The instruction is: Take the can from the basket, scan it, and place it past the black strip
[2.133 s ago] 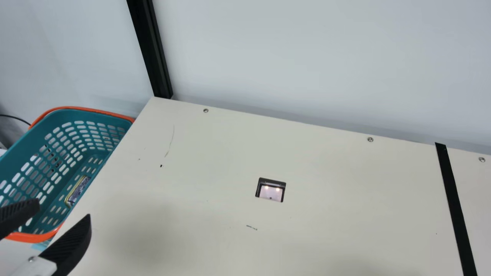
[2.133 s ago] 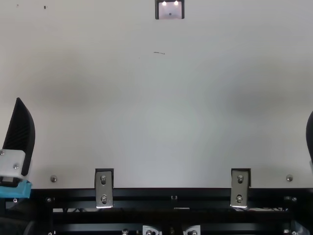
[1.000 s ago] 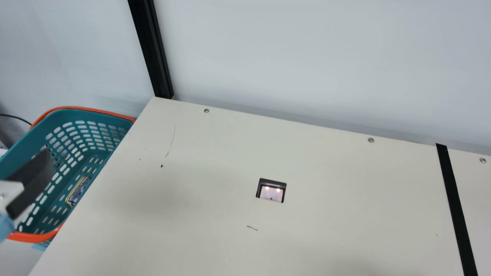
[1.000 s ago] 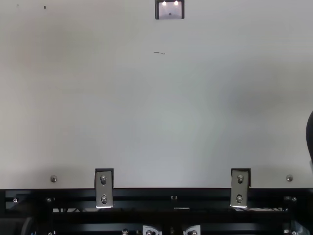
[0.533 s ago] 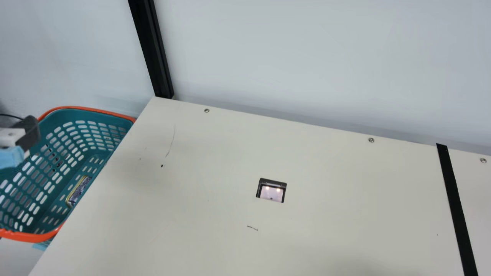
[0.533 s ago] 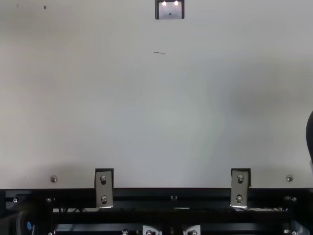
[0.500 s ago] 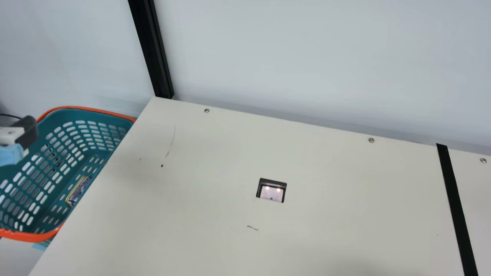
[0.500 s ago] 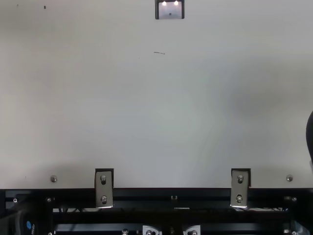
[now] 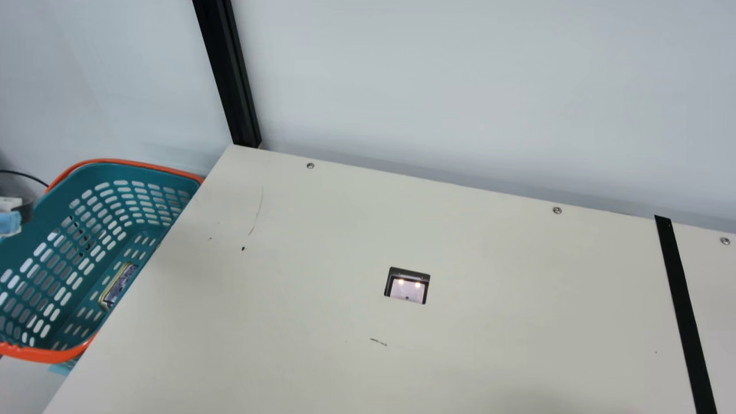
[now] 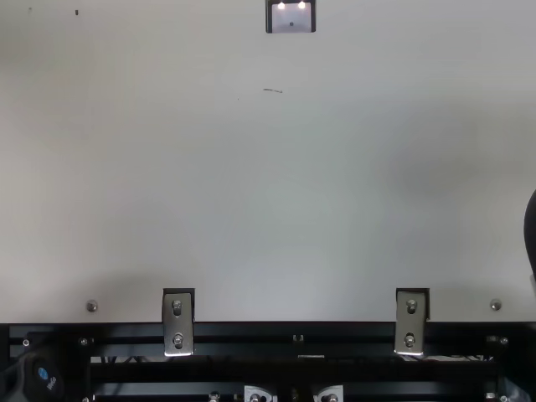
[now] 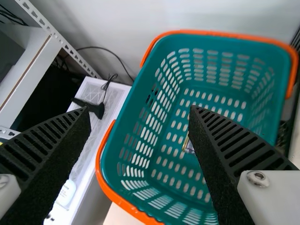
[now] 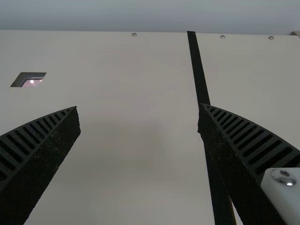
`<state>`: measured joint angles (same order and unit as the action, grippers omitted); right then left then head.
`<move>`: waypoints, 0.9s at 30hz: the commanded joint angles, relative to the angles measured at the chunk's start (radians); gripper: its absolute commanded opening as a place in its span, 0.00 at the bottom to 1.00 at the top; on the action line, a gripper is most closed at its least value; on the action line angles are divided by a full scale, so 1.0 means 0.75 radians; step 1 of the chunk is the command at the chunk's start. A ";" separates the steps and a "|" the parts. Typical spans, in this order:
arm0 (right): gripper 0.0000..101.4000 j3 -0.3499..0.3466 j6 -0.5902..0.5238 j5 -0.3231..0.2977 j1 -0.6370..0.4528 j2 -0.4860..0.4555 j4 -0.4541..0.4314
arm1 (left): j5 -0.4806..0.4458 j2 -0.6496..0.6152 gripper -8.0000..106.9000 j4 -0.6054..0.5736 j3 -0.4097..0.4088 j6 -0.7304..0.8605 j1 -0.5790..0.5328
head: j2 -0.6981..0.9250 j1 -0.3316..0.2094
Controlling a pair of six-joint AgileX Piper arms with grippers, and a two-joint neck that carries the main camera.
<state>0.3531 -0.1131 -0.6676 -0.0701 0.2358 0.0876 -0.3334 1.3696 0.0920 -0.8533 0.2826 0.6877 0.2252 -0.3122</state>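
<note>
A black strip (image 9: 685,316) crosses the cream table (image 9: 322,230), scanner (image 9: 407,289) seemingly inset.

In the main view the left pincer (image 9: 24,210), blurred, is cut off at nine o'clock, the basket (image 9: 46,355) between eight and nine, the black strip (image 9: 683,310) at four. Print on the can (image 9: 119,286) is too small to read; in the left wrist view a ribbed finger (image 11: 229,145) partly hides it. The top view crops the scanner window (image 10: 291,18) at twelve o'clock, the right pincer (image 10: 531,234) at three.
</note>
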 commanded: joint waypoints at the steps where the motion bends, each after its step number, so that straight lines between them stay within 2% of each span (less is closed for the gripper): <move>1: 1.00 0.000 0.000 0.000 0.000 0.000 0.000 | -0.029 0.054 0.85 0.005 -0.024 0.030 0.006 | 0.026 -0.049; 16: 1.00 0.000 0.000 0.000 0.000 0.000 0.000 | -0.187 0.366 0.85 0.204 -0.149 -0.075 -0.059 | 0.026 -0.049; 27: 1.00 0.000 0.000 0.000 0.000 0.000 0.000 | -0.172 0.654 0.85 0.232 -0.239 -0.120 -0.127 | 0.026 -0.049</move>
<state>0.3531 -0.1131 -0.6676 -0.0701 0.2358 0.0876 -0.4627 1.8202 0.2682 -1.0253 0.1915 0.5952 0.2252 -0.3173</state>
